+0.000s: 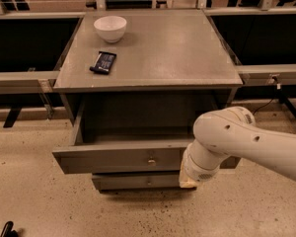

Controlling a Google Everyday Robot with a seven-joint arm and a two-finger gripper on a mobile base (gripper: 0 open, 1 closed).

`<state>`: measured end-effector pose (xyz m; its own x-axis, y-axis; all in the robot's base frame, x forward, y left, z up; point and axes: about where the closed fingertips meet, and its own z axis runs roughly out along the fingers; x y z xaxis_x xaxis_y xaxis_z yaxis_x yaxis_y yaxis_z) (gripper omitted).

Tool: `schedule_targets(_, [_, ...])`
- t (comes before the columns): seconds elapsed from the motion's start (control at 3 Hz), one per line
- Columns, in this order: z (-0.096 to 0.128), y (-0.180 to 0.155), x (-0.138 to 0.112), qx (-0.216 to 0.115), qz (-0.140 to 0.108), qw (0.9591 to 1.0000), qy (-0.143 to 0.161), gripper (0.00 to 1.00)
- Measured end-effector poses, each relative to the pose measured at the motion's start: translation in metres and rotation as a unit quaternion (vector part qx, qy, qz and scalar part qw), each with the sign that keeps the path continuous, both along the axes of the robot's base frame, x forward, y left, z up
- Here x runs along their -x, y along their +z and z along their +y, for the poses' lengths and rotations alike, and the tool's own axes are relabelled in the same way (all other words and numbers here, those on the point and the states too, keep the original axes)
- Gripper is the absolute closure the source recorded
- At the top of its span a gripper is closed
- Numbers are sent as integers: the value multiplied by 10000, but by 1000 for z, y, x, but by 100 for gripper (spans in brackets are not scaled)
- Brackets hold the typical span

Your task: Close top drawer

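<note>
The big grey square table stands on the speckled floor. Its top drawer, a wide dull-grey drawer with a flat plain front, is pulled well out under the tabletop, so the deep grey box behind the front shows. The robot's thick white arm hangs across the drawer's right end and hides that part of the front. From where I stand, the worry is a push so far off centre: it could skew the drawer and jam it on its runners. A hard shove could also jolt the table and send the round white bowl or the flat black packet sliding. Below, a shorter grey drawer front sits nearly shut. The top drawer has 1 small round metal knob at its centre. The pale claw peeks out under the wrist, low, about level with the lower front, so it might slip beneath the top one. Whether it is wide or narrow I cannot tell
</note>
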<state>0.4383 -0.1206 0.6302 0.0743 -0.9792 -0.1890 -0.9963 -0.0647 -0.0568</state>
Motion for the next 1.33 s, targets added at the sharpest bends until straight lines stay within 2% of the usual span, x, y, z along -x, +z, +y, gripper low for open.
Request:
schedule_targets(0.33, [9,-11,-14,-13,-173,9997,144,94])
schedule_targets(0.67, [13,-15,-30,-53,-383,9991,196,100])
schedule_targets(1.0, [17,-13,-46,-67,-618,9978,215,100])
schedule_targets(1.33, [14,-8,-56,-63,-770,9970,44,100])
